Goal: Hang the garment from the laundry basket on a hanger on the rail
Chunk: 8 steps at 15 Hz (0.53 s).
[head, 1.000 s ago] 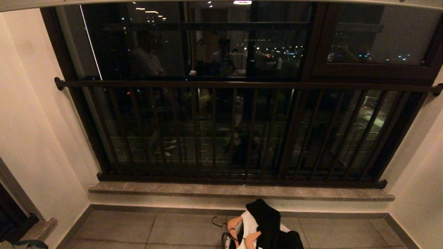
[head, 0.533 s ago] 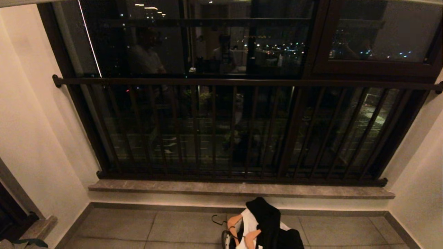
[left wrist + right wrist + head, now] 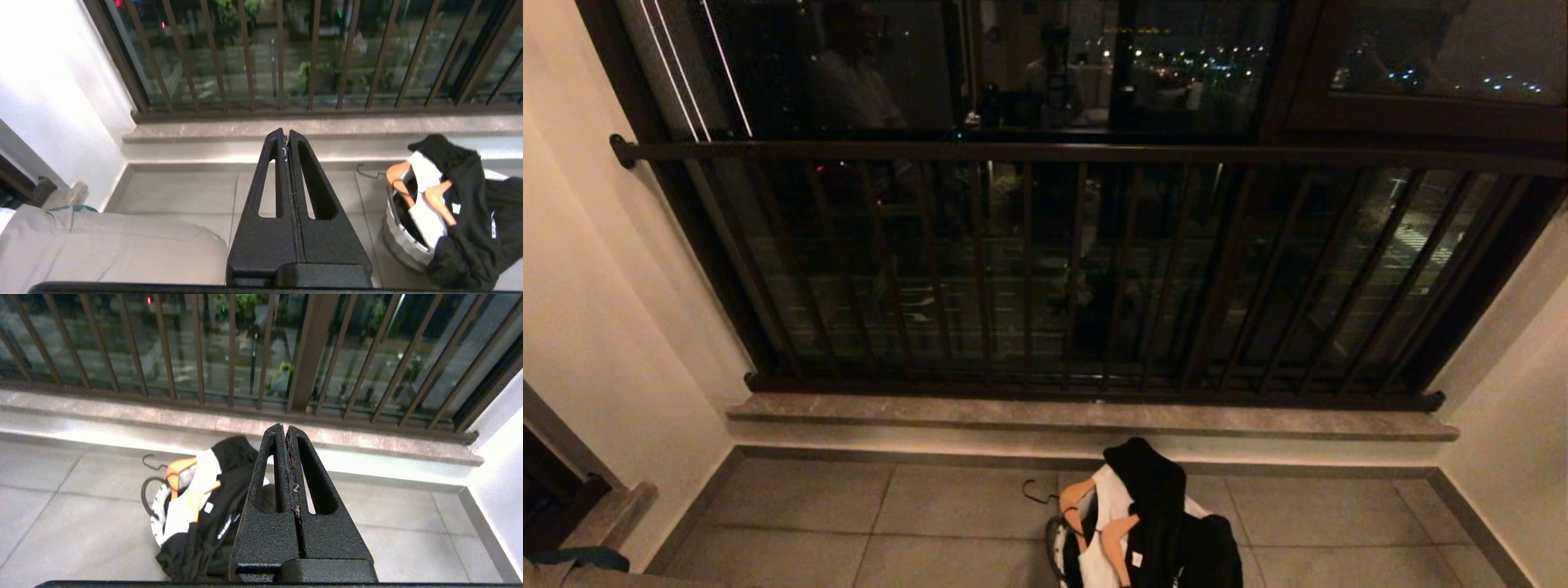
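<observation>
The laundry basket [image 3: 1054, 549] stands on the floor tiles below the window sill, its black-and-white rim partly covered. A black and white garment [image 3: 1156, 498] is heaped over it, with orange-brown hangers [image 3: 1078, 500] poking out on the left. Neither gripper shows in the head view. In the left wrist view my left gripper [image 3: 286, 136] hangs shut and empty above the floor, left of the basket [image 3: 398, 239]. In the right wrist view my right gripper [image 3: 284, 430] is shut and empty too, with the garment [image 3: 222, 490] just to its left. The rail is in view.
A dark brown barred window railing [image 3: 1045, 151] fills the far wall above a stone sill [image 3: 1086, 416]. Pale walls close in on both sides. A low step [image 3: 613, 514] and a pale grey padded thing [image 3: 102, 245] sit at the left.
The whole head view has tilted downward, so window and railing sit higher in the picture and more of the floor and basket shows. The basket and garment have not moved.
</observation>
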Motion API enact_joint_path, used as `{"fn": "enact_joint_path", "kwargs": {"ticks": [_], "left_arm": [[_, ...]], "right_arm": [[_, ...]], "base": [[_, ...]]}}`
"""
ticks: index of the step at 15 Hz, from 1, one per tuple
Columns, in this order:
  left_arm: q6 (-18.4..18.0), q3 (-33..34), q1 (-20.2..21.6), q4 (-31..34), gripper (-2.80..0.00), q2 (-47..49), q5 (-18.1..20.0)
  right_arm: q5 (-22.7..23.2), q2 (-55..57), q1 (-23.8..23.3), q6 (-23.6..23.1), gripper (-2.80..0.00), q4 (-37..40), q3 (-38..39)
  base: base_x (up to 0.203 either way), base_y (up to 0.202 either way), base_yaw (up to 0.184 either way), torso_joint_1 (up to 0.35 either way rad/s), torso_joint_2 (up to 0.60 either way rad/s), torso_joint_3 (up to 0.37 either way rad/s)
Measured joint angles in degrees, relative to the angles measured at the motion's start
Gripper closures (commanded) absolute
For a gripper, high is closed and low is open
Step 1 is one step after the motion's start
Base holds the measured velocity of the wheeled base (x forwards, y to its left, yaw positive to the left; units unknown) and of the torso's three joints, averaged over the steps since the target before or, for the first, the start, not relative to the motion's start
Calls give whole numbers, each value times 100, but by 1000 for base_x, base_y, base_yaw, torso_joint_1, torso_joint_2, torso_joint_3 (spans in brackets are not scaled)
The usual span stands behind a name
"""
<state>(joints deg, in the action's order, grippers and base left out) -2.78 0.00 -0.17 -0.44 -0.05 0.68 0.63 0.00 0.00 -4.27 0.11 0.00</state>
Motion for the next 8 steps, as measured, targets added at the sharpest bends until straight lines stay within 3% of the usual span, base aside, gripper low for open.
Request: {"fn": "enact_joint_path", "kwargs": {"ticks": [8], "left_arm": [[-4,0,2,0,0,0,2]], "right_arm": [[2,0,0,0,0,-1,-2]], "base": [[0,0,0,3,2,-199]]}}
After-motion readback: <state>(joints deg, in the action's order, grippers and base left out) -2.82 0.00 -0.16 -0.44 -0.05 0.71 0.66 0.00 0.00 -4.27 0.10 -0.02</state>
